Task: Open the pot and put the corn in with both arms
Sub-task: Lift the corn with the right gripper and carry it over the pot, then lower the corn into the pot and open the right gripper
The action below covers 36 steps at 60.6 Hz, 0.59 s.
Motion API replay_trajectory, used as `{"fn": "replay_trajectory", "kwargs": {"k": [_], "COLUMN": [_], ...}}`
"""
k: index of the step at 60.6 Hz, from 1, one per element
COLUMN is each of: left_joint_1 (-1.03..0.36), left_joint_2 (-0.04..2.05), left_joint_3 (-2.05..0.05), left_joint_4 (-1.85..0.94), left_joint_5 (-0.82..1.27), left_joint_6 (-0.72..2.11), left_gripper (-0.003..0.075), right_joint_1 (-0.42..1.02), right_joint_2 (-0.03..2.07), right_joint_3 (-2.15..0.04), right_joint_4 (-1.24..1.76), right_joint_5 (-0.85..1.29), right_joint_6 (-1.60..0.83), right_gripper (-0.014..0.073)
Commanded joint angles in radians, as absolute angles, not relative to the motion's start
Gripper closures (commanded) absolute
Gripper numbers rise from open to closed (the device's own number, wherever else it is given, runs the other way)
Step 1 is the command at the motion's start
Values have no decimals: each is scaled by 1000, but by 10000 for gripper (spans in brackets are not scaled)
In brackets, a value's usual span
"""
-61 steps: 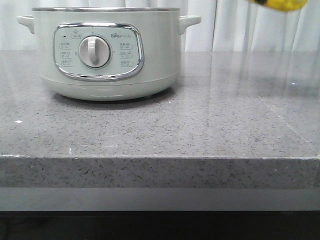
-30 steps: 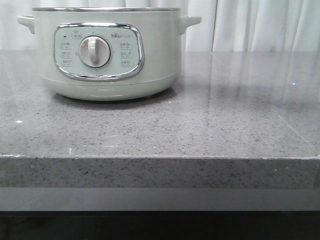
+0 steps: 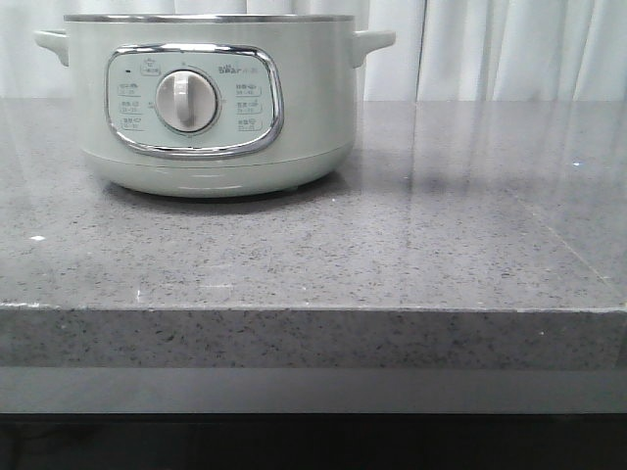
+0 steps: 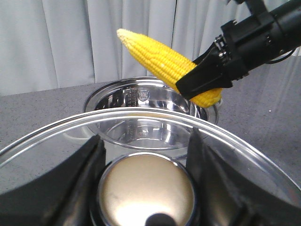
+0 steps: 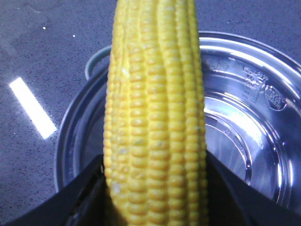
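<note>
The right gripper (image 4: 203,80) pinches the corn (image 4: 164,63) above the open pot (image 4: 146,117), cob tilted, its tip angled upward away from the fingers. The left gripper (image 4: 143,162) grips a glass lid (image 4: 56,136) by its knob (image 4: 146,193).

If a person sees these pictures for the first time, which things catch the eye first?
The bright yellow corn, clamped in the right gripper, hangs tilted above the open pot. In front, the left gripper holds a glass lid by its knob.
</note>
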<state>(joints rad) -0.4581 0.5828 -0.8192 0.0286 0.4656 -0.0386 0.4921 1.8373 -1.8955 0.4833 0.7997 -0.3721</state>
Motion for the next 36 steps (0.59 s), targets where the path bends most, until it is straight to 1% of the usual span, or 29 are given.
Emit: {"fn": "replay_trajectory", "kwargs": {"k": [1,20,25,27,31,36], "left_joint_1": [-458,-458,-458,-458,-458,-458], "left_joint_2": [578,578,578,578,578,578], "left_joint_3": [-857,-857,-857,-857,-857,-857], "left_joint_4": [22,22,22,22,22,22], "left_joint_5": [323,323,323,323,323,323], "left_joint_6": [-43,-43,-43,-43,-43,-43], "left_gripper": [500,500,500,500,500,500], "right_joint_1": [491,491,491,491,491,491], "right_joint_2": [1817,1893,1897,1897,1897,1897], "right_joint_3": [-1934,-1934,-1934,-1934,-1934,-1934], "right_joint_4": [489,487,486,486,485,485], "right_joint_5": [732,735,742,742,740,740], "right_joint_6": [-385,-385,-385,-385,-385,-385], "right_gripper": [302,302,286,266,186,55]}}
